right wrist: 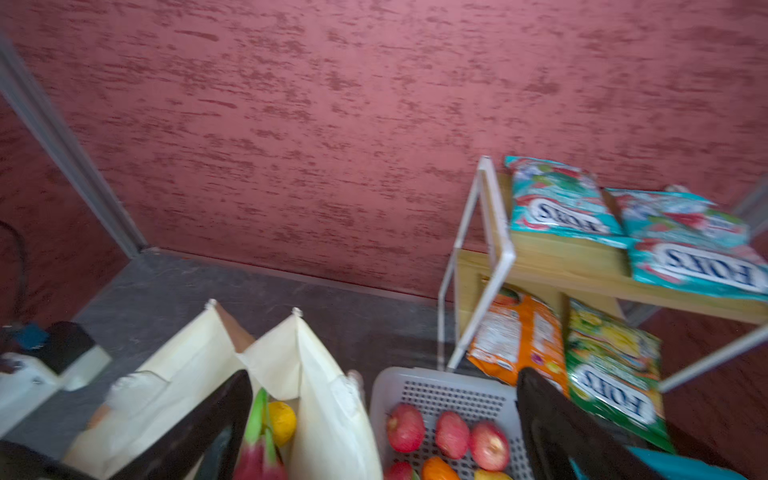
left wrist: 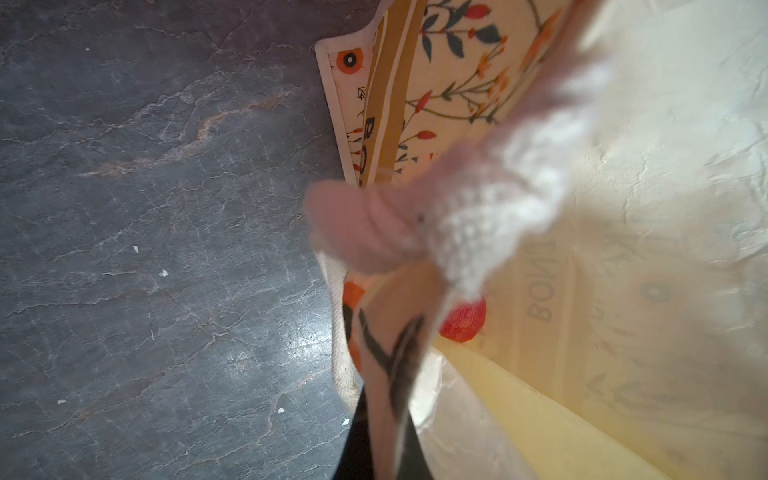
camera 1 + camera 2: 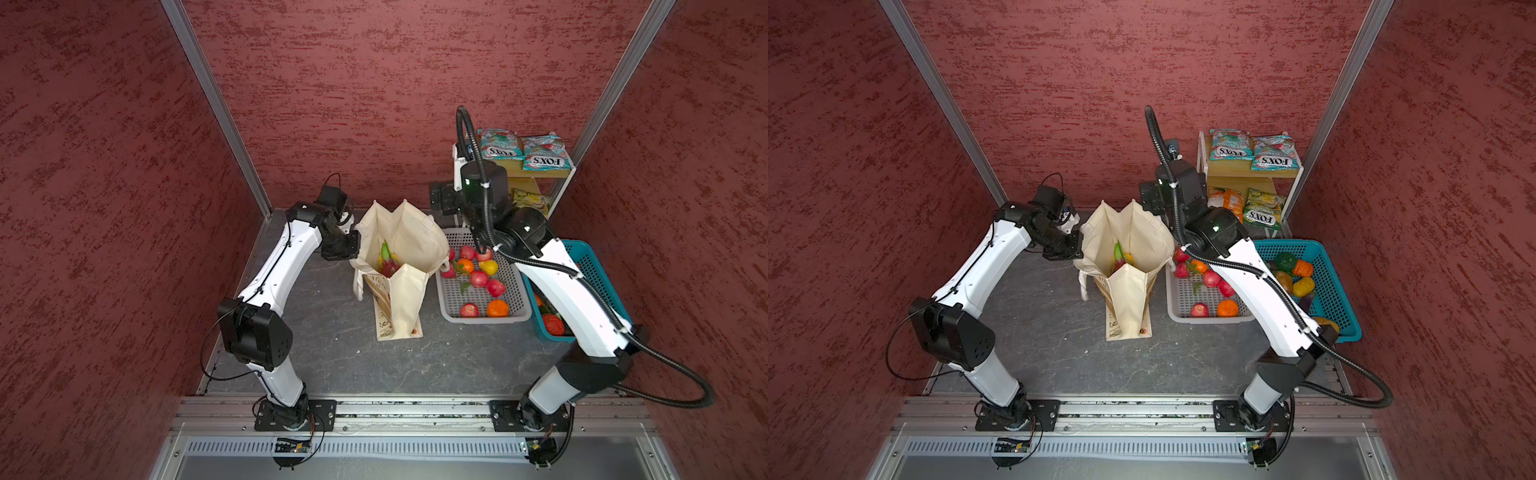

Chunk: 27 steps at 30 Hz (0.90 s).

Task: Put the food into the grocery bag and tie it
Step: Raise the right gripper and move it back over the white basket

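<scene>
Visibly, bag rim (image 3: 370,232) in left tool (image 3: 354,245)

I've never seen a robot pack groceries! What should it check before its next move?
1. Bag mouth held open: left claw shut on the grocery bag rim, ok.
2. Right claw open and empty: ok.
3. Dragon fruit and yellow fruit inside the bag: ok.
4. Teal packets packed: not ok, both lie on top of the shelf.
5. Dark green vegetable packed: not ok, it sits in the blue basket.
6. Bag tied: not ok.
</scene>
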Tool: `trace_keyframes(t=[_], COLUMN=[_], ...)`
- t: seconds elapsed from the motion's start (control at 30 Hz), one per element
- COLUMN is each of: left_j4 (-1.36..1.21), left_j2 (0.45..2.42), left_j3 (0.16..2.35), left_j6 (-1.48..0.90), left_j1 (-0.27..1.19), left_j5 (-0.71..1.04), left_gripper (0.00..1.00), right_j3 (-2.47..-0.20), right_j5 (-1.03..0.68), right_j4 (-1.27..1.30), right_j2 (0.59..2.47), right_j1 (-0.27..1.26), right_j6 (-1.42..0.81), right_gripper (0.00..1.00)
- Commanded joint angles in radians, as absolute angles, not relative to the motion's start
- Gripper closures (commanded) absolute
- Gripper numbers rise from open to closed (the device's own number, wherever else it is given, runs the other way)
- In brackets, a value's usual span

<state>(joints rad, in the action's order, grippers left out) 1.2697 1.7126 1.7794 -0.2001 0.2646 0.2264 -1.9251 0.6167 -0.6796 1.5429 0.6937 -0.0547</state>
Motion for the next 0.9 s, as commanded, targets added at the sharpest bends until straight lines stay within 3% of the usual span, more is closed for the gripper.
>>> trace_keyframes(t=[0.0, 0.23, 0.43, 0.87], left_j4=[1.260, 1.278, 1.282, 1.284], left_j2=[1.696, 1.713, 1.718, 1.712], left_j3=[1.773, 1.798, 1.793, 1.792], left_j6=[-0.174, -0.152, -0.143, -0.139], left_j1=[0.259, 0.248, 0.236, 0.232], left_j5=[0.230, 0.233, 0.244, 0.242], left_gripper=[1.00, 1.00, 1.00, 1.00], right_j3=[-1.705, -1.443, -1.260, -1.132], right_j5=[0.781, 0.785, 0.677, 0.396], right_j4=[-0.472, -0.618, -0.738, -0.867], right_j2=[1.422, 1.243, 1.155, 1.231], right_j1=[0.695, 0.623, 0.537, 0.456], right_j6=[-0.037, -0.307, -0.544, -0.794], right_gripper=[0.02, 0.09, 0.11, 0.15])
